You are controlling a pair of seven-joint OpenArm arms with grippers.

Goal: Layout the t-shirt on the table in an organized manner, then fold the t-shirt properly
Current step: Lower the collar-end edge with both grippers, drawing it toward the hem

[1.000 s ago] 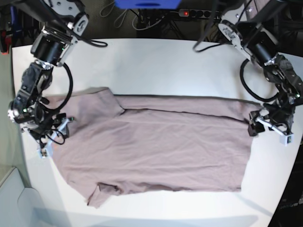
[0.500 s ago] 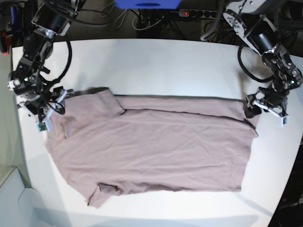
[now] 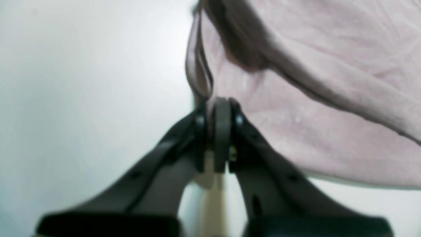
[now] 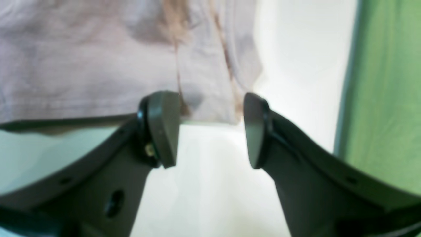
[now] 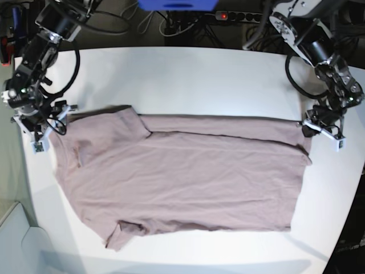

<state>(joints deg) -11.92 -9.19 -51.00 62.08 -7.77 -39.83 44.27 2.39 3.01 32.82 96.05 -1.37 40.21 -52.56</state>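
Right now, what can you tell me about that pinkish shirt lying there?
The t-shirt is a plain dusty mauve, soft, cotton-looking garment, spread nearly flat and lightly wrinkled on the white table. It lies sideways, one short sleeve sticking out at the near lower left. The left gripper is shut on a fold at one edge; the right gripper sits open at the opposite corner, jaws either side of the hem.

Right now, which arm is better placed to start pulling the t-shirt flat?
Probably the left: the left gripper is shut on the t-shirt hem corner. The right gripper stands open at the fabric edge, gripping nothing.
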